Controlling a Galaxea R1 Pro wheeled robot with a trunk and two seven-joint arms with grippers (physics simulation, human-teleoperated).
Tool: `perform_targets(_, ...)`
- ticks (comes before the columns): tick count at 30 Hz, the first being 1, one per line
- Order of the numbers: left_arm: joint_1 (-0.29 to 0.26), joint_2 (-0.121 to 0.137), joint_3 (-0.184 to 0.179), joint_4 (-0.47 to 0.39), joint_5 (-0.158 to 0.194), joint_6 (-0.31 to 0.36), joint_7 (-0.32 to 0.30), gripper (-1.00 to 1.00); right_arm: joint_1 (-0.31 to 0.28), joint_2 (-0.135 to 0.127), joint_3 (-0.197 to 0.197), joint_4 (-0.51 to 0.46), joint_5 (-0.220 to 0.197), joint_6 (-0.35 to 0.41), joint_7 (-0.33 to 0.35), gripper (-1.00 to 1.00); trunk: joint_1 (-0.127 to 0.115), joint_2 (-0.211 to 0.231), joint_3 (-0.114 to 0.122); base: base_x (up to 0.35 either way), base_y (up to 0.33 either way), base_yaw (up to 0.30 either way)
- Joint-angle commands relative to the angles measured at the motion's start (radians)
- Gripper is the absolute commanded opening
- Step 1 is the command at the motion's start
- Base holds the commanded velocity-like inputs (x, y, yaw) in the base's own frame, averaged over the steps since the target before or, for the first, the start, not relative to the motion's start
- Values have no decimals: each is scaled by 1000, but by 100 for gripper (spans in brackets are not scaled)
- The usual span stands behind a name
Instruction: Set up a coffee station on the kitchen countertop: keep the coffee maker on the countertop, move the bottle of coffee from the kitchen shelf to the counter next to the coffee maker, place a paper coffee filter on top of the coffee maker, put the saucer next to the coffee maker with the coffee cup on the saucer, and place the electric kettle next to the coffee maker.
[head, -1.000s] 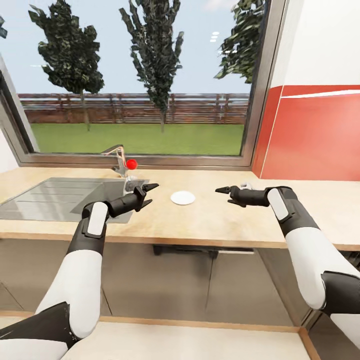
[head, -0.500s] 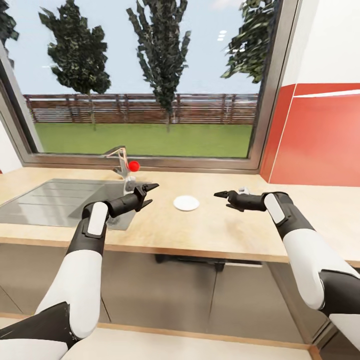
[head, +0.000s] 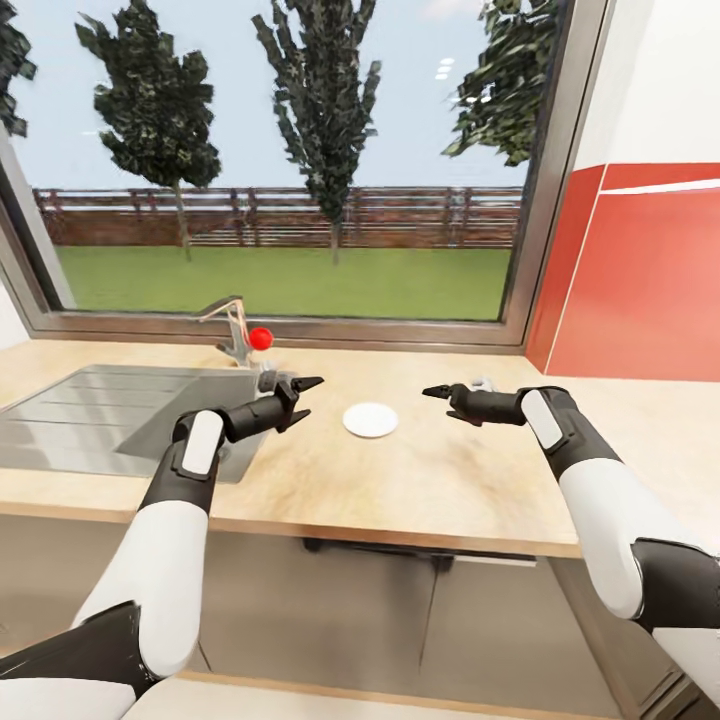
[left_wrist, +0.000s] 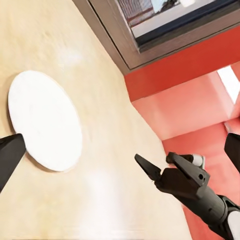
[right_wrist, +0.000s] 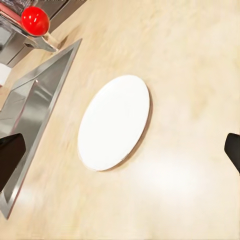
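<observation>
Head view shows both arms held out over the long light beige wood-look surface (head: 420, 490), with the small flat round white saucer (head: 370, 420) lying flat between them, near the inset grey sink (head: 110, 410) and its tap with a red knob (head: 261, 338). The left end effector (head: 305, 397) hangs over the sink's edge with its fingers spread and nothing in them. The right end effector (head: 436, 392) points toward the saucer; its fingers are spread wide open, with a wide gap between the tips. A small pale object sits just behind the right wrist, too hidden to name.

The saucer is thin and flush on the smooth surface, so a pinch from above would probably skid off its rim and push it toward the sink rather than lift it. With both arms converging on one plate, they might also knock together.

Compared with a second ago, the camera has turned a little, shifting the window and red wall panel; the right end effector has eased closer to the saucer and the left has dropped slightly, while the saucer has not moved on the surface.
</observation>
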Motion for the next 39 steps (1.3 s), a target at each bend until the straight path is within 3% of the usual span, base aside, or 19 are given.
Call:
perform_targets(1, -1, -2, 5, 4, -6, 6, -6, 100, -1, 3, -4, 0, 5, 5, 5, 100, 0, -1, -1, 178, -101, 0)
perform_targets(8, -2, -3, 2, 22, -6, 5, -2, 100, -1, 14, -4, 0, 6, 3, 5, 100, 0, -1, -1, 57, -32, 0)
perform_targets(14, -2, -8, -15, 103, -7, -5, 1, 100, -1, 35, -2, 18, 6, 2, 3, 100, 0, -1, -1, 5, -3, 0)
perform_targets(15, -5, -13, -15, 124, -7, -9, 4, 100, -1, 48, -1, 21, 7, 2, 1, 100, 0, -1, -1, 0, 0, 0)
perform_targets(18, -34, -13, -14, 175, -6, -11, 26, 100, -1, 62, -1, 23, 8, 2, 0, 100, 0, -1, -1, 0, 0, 0)
perform_targets(19, -77, -8, -13, 228, -6, -12, 66, 100, -1, 72, -1, 23, 8, 2, -1, 100, 0, -1, -1, 0, 0, 0)
perform_targets(22, -142, 11, -12, 297, -5, -12, 110, 100, -1, 87, -1, 23, 9, 2, -1, 100, 0, -1, -1, 0, 0, 0)
perform_targets(25, -185, 24, -11, 341, -4, -13, 129, 100, -1, 100, -1, 23, 9, 1, -2, 100, 0, -1, -1, 0, 0, 0)
perform_targets(39, -207, 52, 2, 367, -5, -60, 123, 100, -1, 109, -5, 48, 9, -27, -2, 100, 0, -1, -1, 54, 0, 0)
